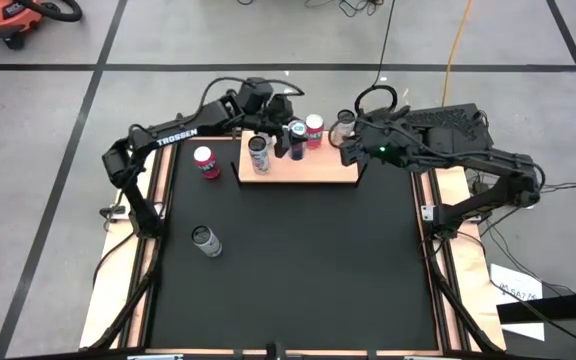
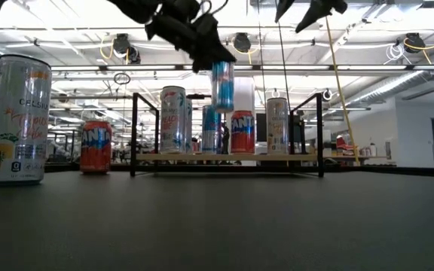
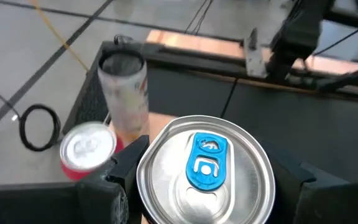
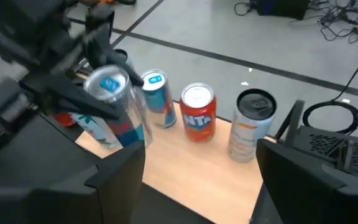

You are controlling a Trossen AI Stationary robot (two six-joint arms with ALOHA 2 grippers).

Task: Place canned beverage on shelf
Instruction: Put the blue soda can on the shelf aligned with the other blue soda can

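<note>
On the black table [image 1: 298, 260], a white can [image 1: 206, 241] and a red can [image 1: 206, 162] stand left of the light wooden shelf with black end posts [image 1: 313, 172]. The left gripper [image 1: 290, 130] clamps a silver, blue-tabbed beverage can [image 2: 222, 86], held raised above the shelf board (five cans already stand there). The right gripper [image 4: 197, 177] hangs at the shelf's right end, fingers spread and empty.

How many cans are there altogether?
8. Five cans stand on the shelf, one hangs above them in the left gripper, and two stand on the table: a red one beside the shelf, a white one nearer. The right gripper hovers nearby.
</note>
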